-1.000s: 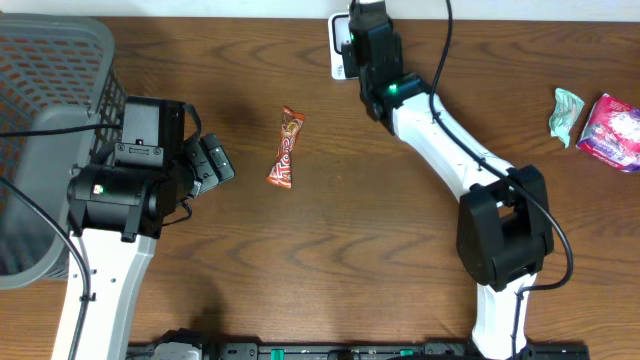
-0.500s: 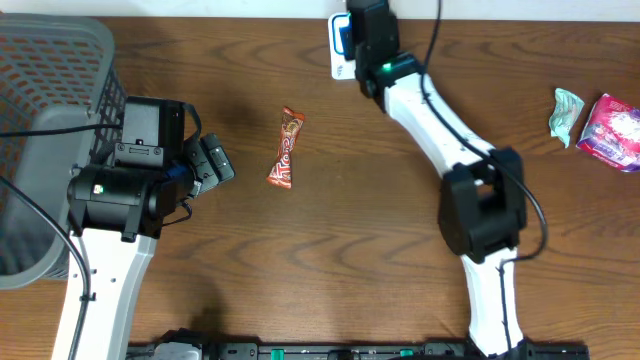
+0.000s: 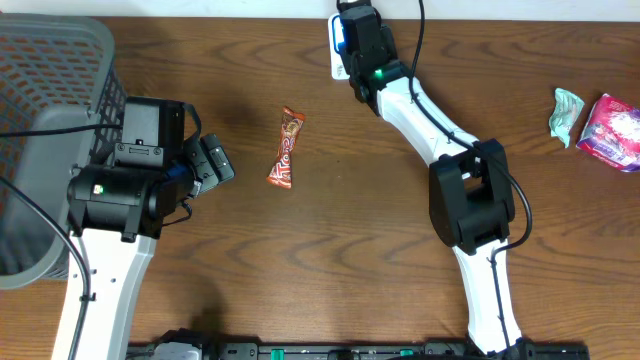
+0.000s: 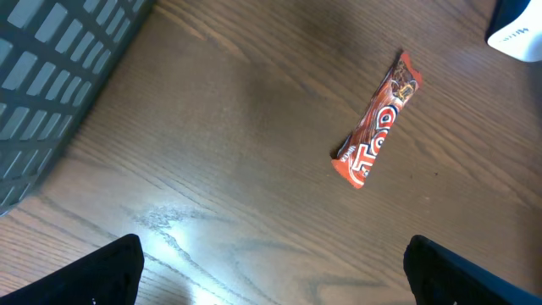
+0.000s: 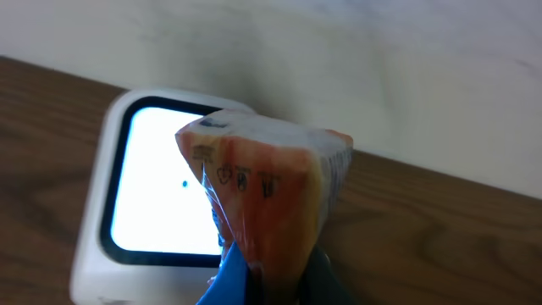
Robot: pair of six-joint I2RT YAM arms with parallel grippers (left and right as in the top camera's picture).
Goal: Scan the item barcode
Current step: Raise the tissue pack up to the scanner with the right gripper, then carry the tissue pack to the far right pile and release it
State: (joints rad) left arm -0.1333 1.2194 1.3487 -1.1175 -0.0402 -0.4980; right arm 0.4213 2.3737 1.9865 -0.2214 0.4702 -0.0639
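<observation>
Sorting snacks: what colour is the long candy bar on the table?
The long candy bar is orange-red with white lettering, clearest in the left wrist view.

Brown wood-grain table. Grey mesh basket at 9–10 o'clock edge. Orange candy bar just left of centre. White scanner at 12. Green wrapper beside pink packet, 2 o'clock.

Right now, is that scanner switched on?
On, it seems: the scanner shows a glowing white window behind the packet in the right wrist view.
</observation>
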